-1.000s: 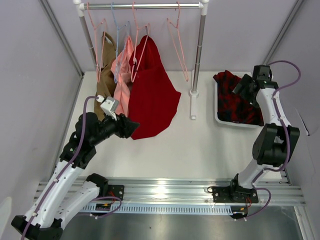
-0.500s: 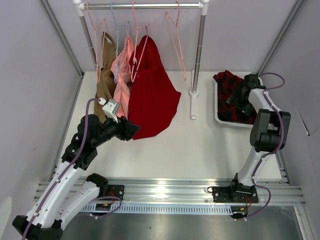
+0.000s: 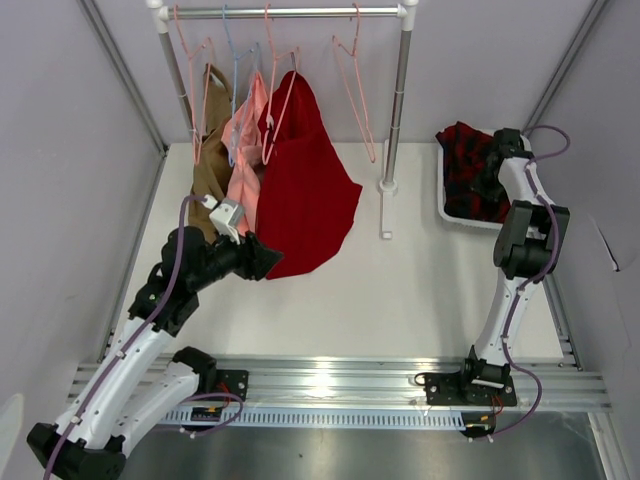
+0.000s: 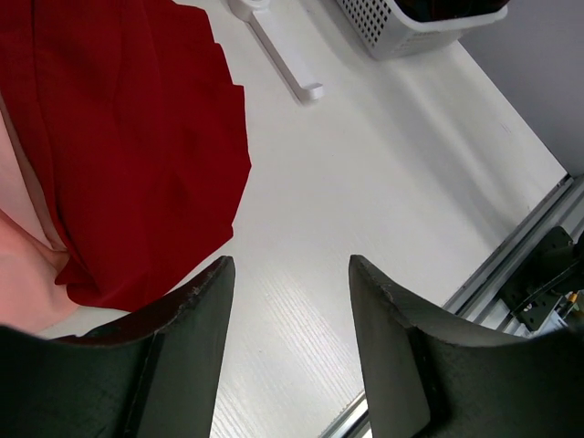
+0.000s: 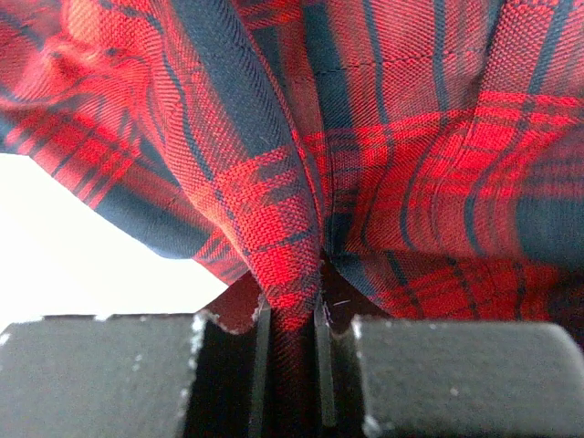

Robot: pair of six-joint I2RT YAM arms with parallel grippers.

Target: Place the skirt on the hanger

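Left wrist view: left gripper (image 4: 292,347) part open, holding nothing, over the table (image 4: 365,182) beside the red garment (image 4: 119,137). Farther right, right gripper (image 5: 292,365) is pinched tight on a fold of the skirt (image 5: 383,182), which lies bunched in the white basket (image 3: 462,217); right arm is nearer. Hanger (image 3: 362,100) hangs empty on the rail (image 3: 290,12), left of that gripper, past the post (image 3: 398,100), long axis hanging downward. Count: one skirt, one basket, three hung garments, several wire hangers, exact number unclear.
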